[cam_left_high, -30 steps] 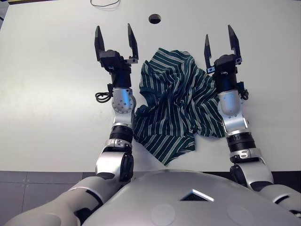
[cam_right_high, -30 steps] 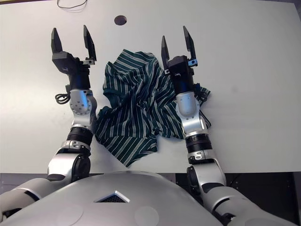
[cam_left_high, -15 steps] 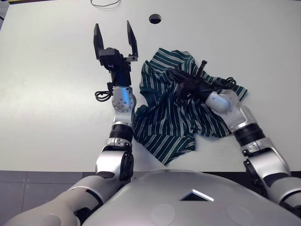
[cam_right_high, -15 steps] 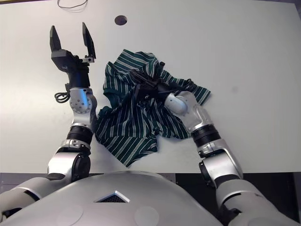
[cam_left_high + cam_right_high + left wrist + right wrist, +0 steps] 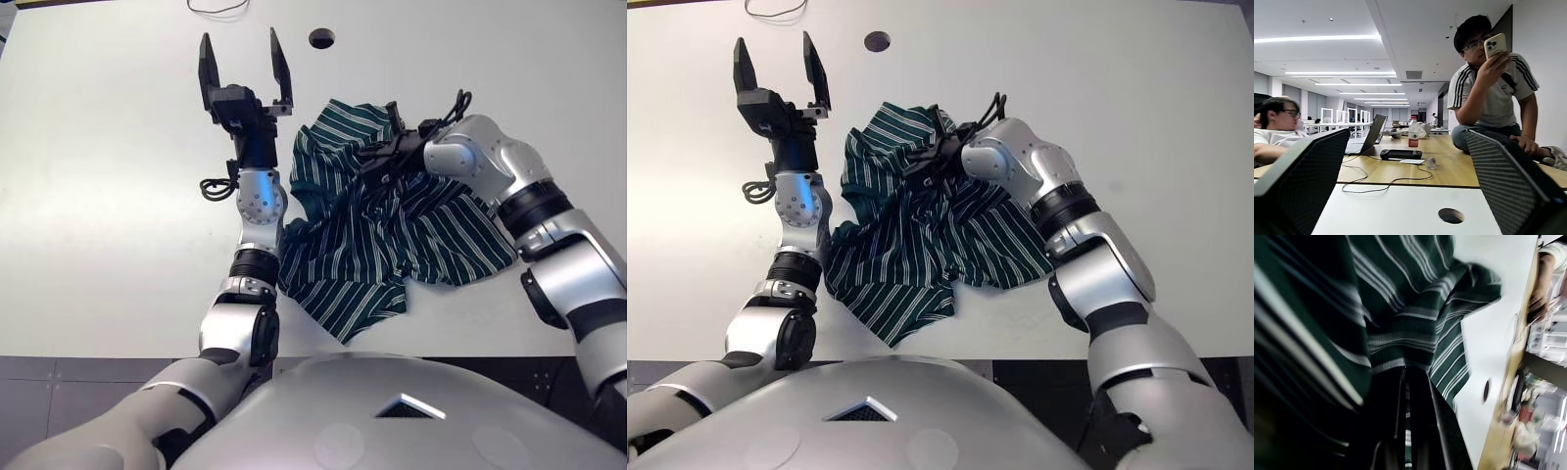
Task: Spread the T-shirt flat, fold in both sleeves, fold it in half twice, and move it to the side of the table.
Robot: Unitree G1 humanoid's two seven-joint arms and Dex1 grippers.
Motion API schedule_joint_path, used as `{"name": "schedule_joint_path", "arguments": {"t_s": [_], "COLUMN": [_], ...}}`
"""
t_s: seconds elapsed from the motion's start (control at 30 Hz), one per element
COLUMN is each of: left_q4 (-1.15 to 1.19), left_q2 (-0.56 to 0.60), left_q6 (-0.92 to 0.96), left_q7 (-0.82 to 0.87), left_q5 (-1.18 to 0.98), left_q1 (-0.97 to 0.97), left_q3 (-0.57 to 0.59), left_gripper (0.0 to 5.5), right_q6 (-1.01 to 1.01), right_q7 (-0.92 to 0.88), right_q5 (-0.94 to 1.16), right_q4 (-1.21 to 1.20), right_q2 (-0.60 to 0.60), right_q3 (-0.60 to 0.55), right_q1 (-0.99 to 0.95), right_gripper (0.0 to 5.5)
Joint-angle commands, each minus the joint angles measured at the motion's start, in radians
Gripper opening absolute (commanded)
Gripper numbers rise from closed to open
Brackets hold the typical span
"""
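Observation:
A dark green T-shirt (image 5: 362,245) with white stripes lies crumpled in the middle of the white table (image 5: 98,245). My right gripper (image 5: 384,152) comes in from the right and lies across the shirt's far part, fingers pressed into the folds. In the right wrist view its fingers (image 5: 1422,421) run close together with striped cloth (image 5: 1400,308) against and between them, so it looks shut on the fabric. My left gripper (image 5: 240,44) stands upright just left of the shirt's far edge, open and holding nothing. Its two fingers (image 5: 1298,186) frame the left wrist view.
A round hole (image 5: 321,38) sits in the tabletop beyond the shirt. A thin cable (image 5: 217,8) lies at the far edge. Bare table spreads wide to the left and to the right (image 5: 568,98). The near edge runs just below the shirt's hem (image 5: 343,328).
My right gripper swung from upright beside the shirt's right edge down onto the cloth, then moved toward its far part. The left gripper shifted slightly farther away, still open.

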Motion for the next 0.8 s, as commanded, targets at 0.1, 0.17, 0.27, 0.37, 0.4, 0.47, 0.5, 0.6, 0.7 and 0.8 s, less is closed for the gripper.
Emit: {"name": "schedule_joint_path", "arguments": {"t_s": [0.1, 0.17, 0.27, 0.37, 0.4, 0.47, 0.5, 0.6, 0.7, 0.8], "left_q4": [-0.006, -0.022, -0.05, -0.08, -0.093, -0.121, -0.133, -0.177, -0.203, -0.194], "left_q2": [0.005, 0.01, 0.027, 0.055, 0.067, 0.094, 0.106, 0.142, 0.168, 0.215], "left_q6": [-0.003, -0.004, 0.001, 0.008, 0.01, 0.019, 0.023, 0.038, 0.055, 0.102], "left_q7": [-0.01, -0.012, -0.016, -0.013, -0.009, -0.002, 0.0, 0.006, 0.017, 0.036], "left_q5": [0.007, 0.005, 0.005, 0.018, 0.025, 0.04, 0.047, 0.073, 0.095, 0.219], "left_q1": [-0.011, 0.001, 0.016, 0.036, 0.043, 0.058, 0.065, 0.094, 0.111, 0.114], "left_q3": [-0.015, -0.015, -0.013, -0.008, -0.005, 0.003, 0.007, 0.019, 0.031, -0.011], "left_gripper": [4.38, 4.38, 4.38, 4.38, 4.38, 4.38, 4.38, 4.38, 4.38, 4.38], "right_q6": [0.085, 0.106, 0.164, 0.215, 0.229, 0.253, 0.263, 0.289, 0.272, 0.15], "right_q7": [-0.197, -0.22, -0.271, -0.316, -0.328, -0.355, -0.364, -0.392, -0.43, -0.513], "right_q5": [-0.078, -0.065, -0.006, 0.034, 0.052, 0.098, 0.123, 0.181, 0.225, 0.309], "right_q4": [0.375, 0.438, 0.492, 0.515, 0.518, 0.523, 0.524, 0.521, 0.505, 0.438], "right_q2": [0.072, 0.068, 0.003, -0.069, -0.098, -0.162, -0.187, -0.237, -0.246, -0.221], "right_q3": [0.047, 0.036, -0.03, -0.081, -0.103, -0.158, -0.187, -0.258, -0.309, -0.395], "right_q1": [-0.126, -0.123, -0.103, -0.068, -0.052, -0.016, 0.0, 0.036, 0.051, 0.046], "right_gripper": [0.13, 0.13, 0.13, 0.13, 0.13, 0.13, 0.13, 0.13, 0.13, 0.13]}}
